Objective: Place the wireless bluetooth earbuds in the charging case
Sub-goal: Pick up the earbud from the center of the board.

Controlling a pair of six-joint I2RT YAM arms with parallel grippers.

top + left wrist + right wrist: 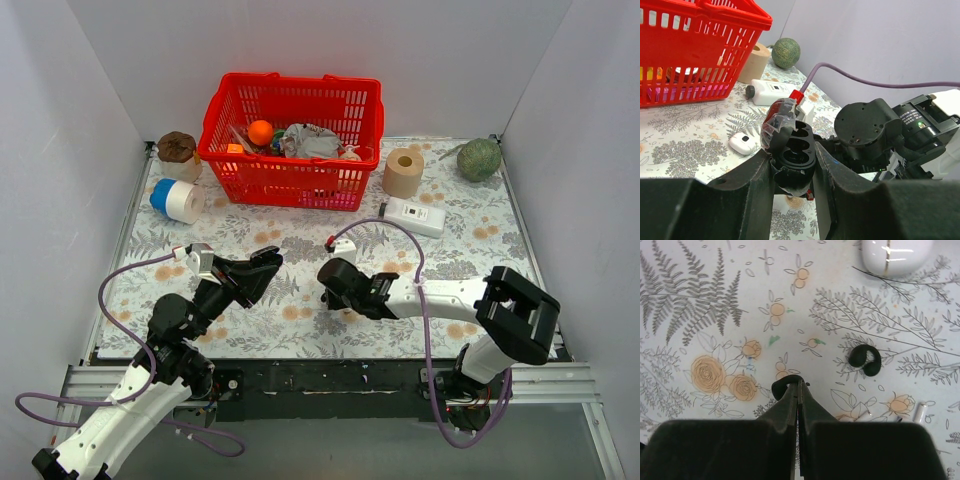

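My left gripper (793, 165) is shut on the black charging case (796, 142), holding it above the mat. The case's lid (777, 117) is open and wrapped in clear film, and both wells look empty. In the top view the left gripper (262, 268) faces the right gripper (330, 278) across a small gap. My right gripper (800, 385) is shut at the mat, with a black curved earbud (779, 389) at its tips. A second black earbud (865, 360) lies on the mat ahead and to the right. Small white pieces (920, 412) lie near the right finger.
A white oval case (895, 255) lies on the mat, also seen beside the held case (742, 143). At the back stand a red basket (290, 140), a paper roll (403, 172), a white bottle (415, 216), a green ball (479, 158) and a blue-white tape roll (178, 200).
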